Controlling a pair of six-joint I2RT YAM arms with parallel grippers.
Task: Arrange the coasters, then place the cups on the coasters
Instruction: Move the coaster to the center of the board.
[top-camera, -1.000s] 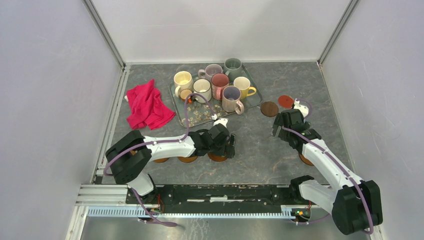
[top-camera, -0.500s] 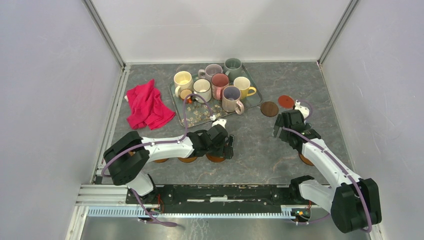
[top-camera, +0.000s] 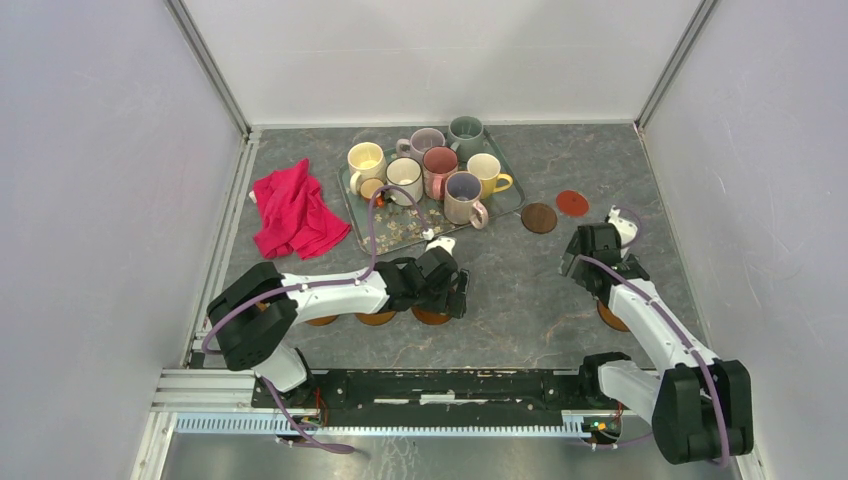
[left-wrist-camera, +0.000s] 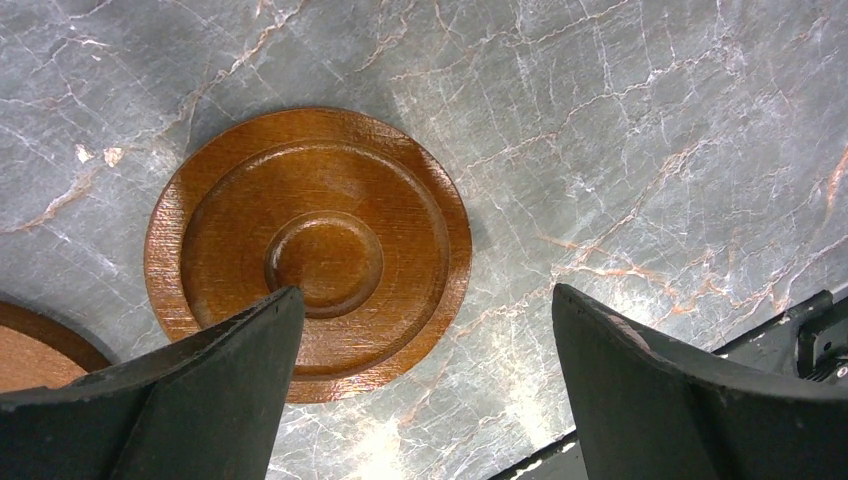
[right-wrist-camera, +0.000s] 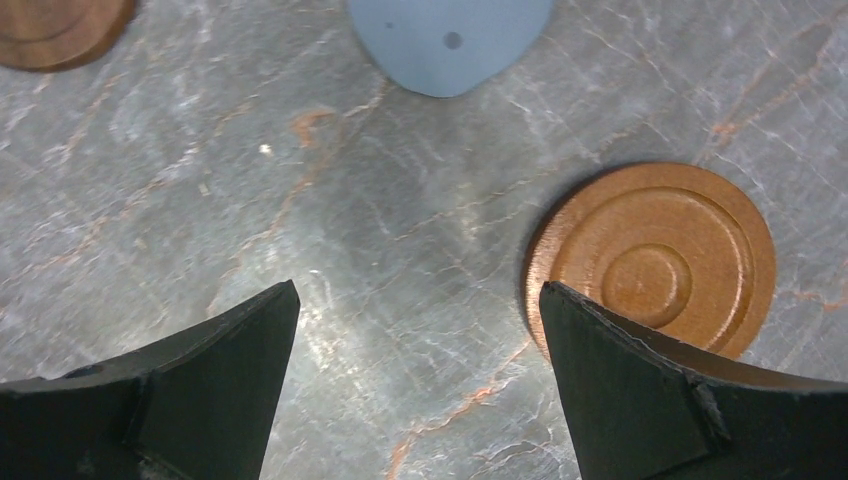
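Note:
Several cups (top-camera: 426, 170) stand together on the floral tray (top-camera: 405, 228) at the back. Three orange-brown coasters (top-camera: 376, 319) lie in a row by the near edge, partly under my left arm. My left gripper (top-camera: 458, 298) hangs open over the rightmost one (left-wrist-camera: 308, 250), one finger above its near rim and nothing between the fingers. A dark brown coaster (top-camera: 539, 217) and a red coaster (top-camera: 572, 202) lie right of the tray. My right gripper (right-wrist-camera: 418, 290) is open over bare table, with an orange-brown coaster (right-wrist-camera: 655, 260) beside its right finger and a grey-blue coaster (right-wrist-camera: 450, 40) ahead.
A crumpled red cloth (top-camera: 293, 212) lies left of the tray. Another orange-brown coaster (top-camera: 608, 316) peeks out under my right arm. Grey walls close in the table on the left, back and right, and a metal rail (top-camera: 420, 390) runs along the near edge.
My right gripper has swung to the right, away from the dark brown coaster. My left gripper has barely shifted above its coaster. Both stay open.

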